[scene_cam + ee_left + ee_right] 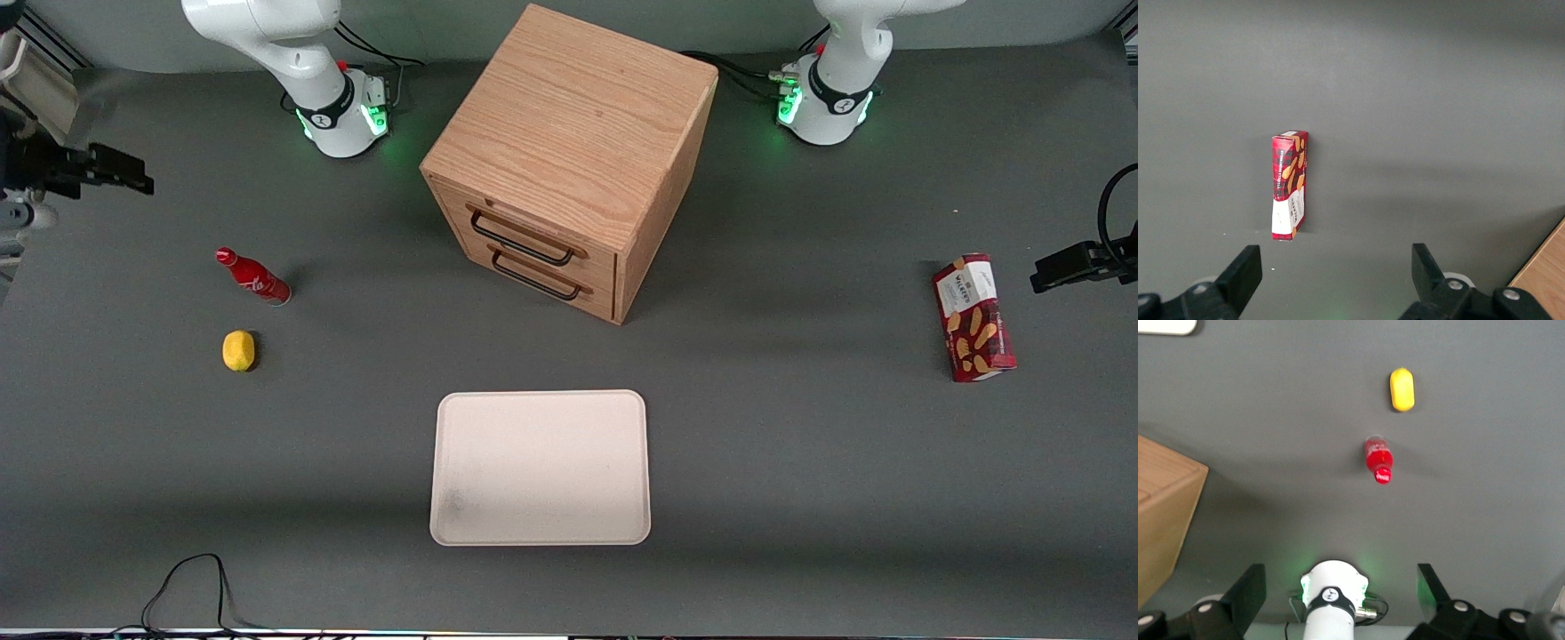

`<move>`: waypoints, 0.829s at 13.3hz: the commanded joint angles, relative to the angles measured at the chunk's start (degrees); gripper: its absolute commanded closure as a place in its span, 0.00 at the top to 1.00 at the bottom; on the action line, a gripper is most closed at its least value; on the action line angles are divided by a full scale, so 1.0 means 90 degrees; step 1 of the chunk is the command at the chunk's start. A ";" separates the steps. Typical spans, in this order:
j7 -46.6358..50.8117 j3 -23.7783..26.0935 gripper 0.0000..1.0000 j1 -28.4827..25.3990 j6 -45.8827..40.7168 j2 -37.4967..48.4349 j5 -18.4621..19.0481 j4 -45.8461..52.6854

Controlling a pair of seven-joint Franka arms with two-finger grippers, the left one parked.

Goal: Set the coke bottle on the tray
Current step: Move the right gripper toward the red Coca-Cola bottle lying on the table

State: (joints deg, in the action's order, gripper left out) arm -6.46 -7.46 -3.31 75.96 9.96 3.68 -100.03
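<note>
The coke bottle (253,276), slim and red with a red cap and white script, stands on the grey table toward the working arm's end. It also shows in the right wrist view (1379,459), seen from above. The cream-beige tray (540,467) lies flat near the front camera, in front of the cabinet's drawers, with nothing on it; a corner of it shows in the right wrist view (1165,325). My right gripper (138,180) hangs high above the table's working-arm end, well apart from the bottle. Its fingers stand wide open and empty (1340,587).
A yellow lemon (238,349) lies beside the bottle, nearer the front camera (1402,389). A wooden drawer cabinet (569,151) stands mid-table. A red biscuit box (973,317) (1290,185) lies toward the parked arm's end. A black cable (191,587) loops at the front edge.
</note>
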 commanded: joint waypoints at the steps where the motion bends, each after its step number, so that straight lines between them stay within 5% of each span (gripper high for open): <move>1: -0.0521 -0.0253 1.00 -0.0052 0.0688 0.1030 0.0314 -0.1460; 11: -0.0591 -0.0655 1.00 -0.0052 0.3607 0.1170 0.0451 -0.4050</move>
State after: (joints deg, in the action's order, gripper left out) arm -10.77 -12.83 -3.32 102.85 20.39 6.70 -131.97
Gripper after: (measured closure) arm 0.000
